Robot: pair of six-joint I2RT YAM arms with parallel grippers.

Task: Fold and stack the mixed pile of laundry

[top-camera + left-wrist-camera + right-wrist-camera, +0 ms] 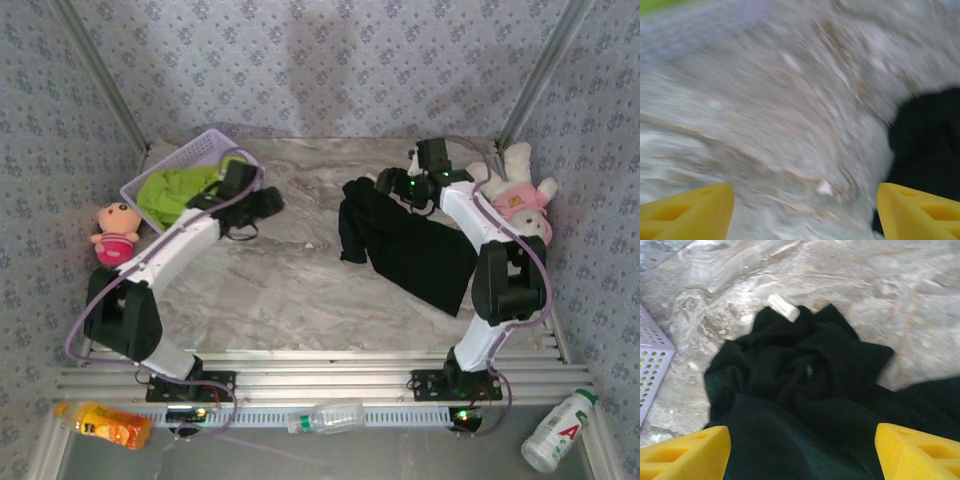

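The left end effector (805,215) stands wide open and empty above the bare marble tabletop (790,100), with the black T-shirt (930,145) just beside one finger. The right end effector (802,452) is spread equally wide over the crumpled black T-shirt and grips nothing. Its wrist view picks out a small white tag (783,307) at the shirt's edge. Overhead, the lime-green T-shirt (175,192) lies in the lavender basket (195,150).

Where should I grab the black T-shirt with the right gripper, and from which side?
Probably pinch a fold at the flatter right end of the black T-shirt, coming in at a slant from the right with the open right gripper. The other end is bunched into ridges the left fingers can close around, while the rest lies flatter on the table.
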